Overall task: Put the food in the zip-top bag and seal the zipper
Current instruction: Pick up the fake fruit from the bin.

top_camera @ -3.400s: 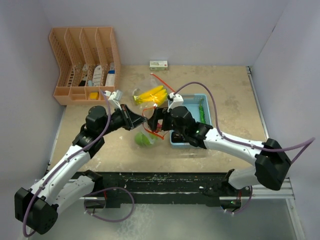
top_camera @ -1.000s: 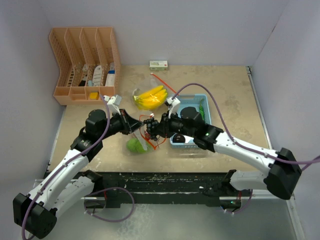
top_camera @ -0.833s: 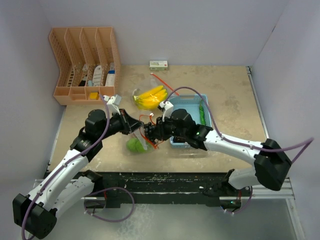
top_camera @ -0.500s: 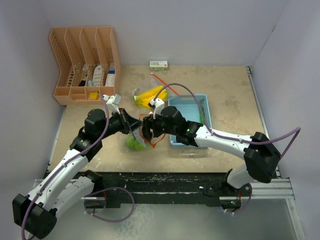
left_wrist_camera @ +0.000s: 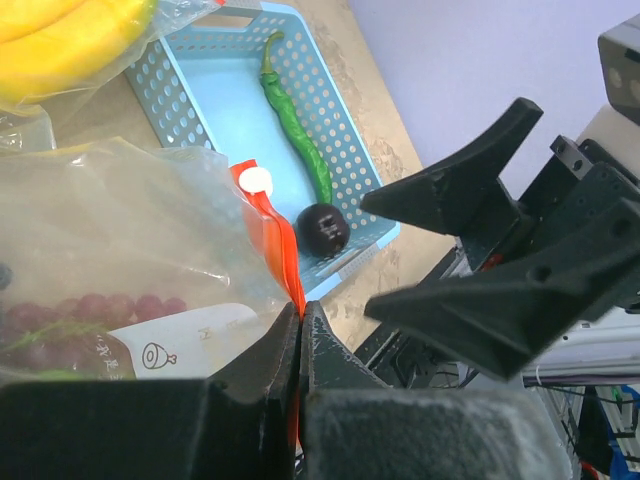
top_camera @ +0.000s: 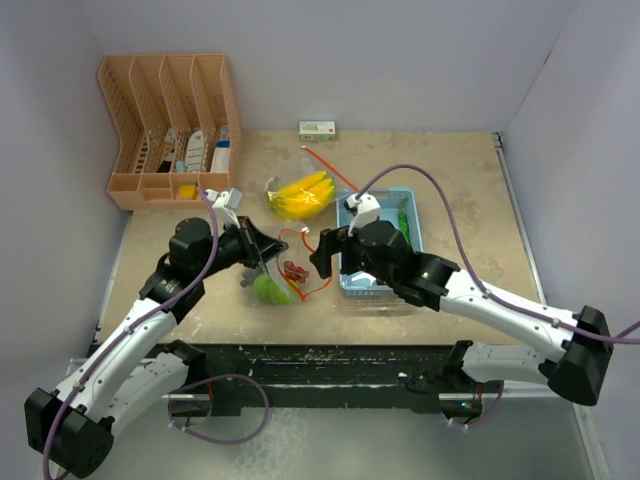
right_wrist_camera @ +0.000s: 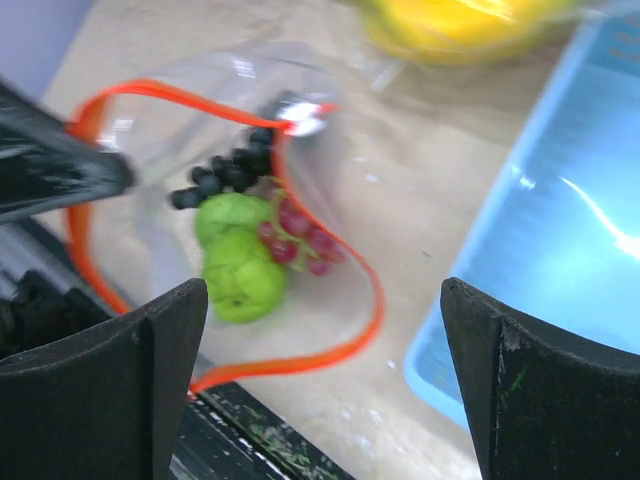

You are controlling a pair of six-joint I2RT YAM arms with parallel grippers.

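- The right wrist view was blurred; the banana bunch (right_wrist_camera: 460, 20) was cut off at its top edge, and the red berries (left_wrist_camera: 95, 310) showed plainly through the bag's open mouth.
- The zip-top bag (right_wrist_camera: 170, 140) lay on the surface (top_camera: 450, 180) between the arms, mouth gaping, holding green fruits (right_wrist_camera: 238, 262) and dark grapes (right_wrist_camera: 222, 180).
- The left pincer (left_wrist_camera: 300, 322) pinched the bag's orange zipper edge; the right pincer (right_wrist_camera: 320, 300) hung spread wide above.
- A green chilli (left_wrist_camera: 295, 125) lay lengthwise in the blue basket (left_wrist_camera: 165, 85), stem toward the far end.

lab test booth: blank white walls (top_camera: 350, 60) around a worn table (top_camera: 460, 180).
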